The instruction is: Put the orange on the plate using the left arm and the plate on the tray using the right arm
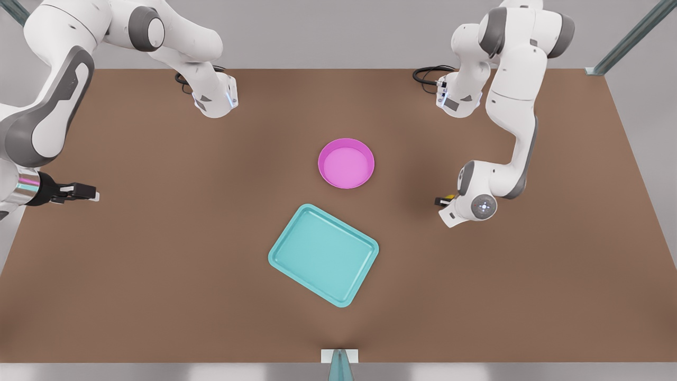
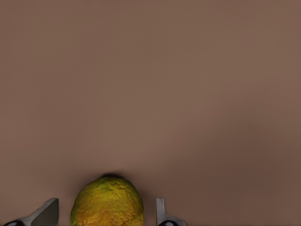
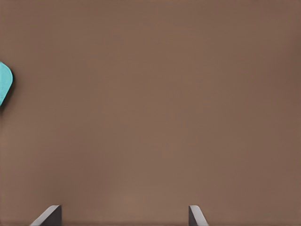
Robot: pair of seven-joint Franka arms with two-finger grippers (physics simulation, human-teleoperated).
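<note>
Left wrist view puts the orange [image 2: 107,201] between the left gripper [image 2: 105,213] fingers, which stand apart on either side without touching it, apparently lined up for a grasp. From the front, that gripper [image 1: 443,201] hangs low, right of the plate [image 1: 346,163]; the plate lies bare, with the tray [image 1: 323,254] just below. The right gripper [image 1: 79,192] waits far to the plate's left, fingers spread over the brown table [image 1: 158,254]. Grey walls surround.
</note>
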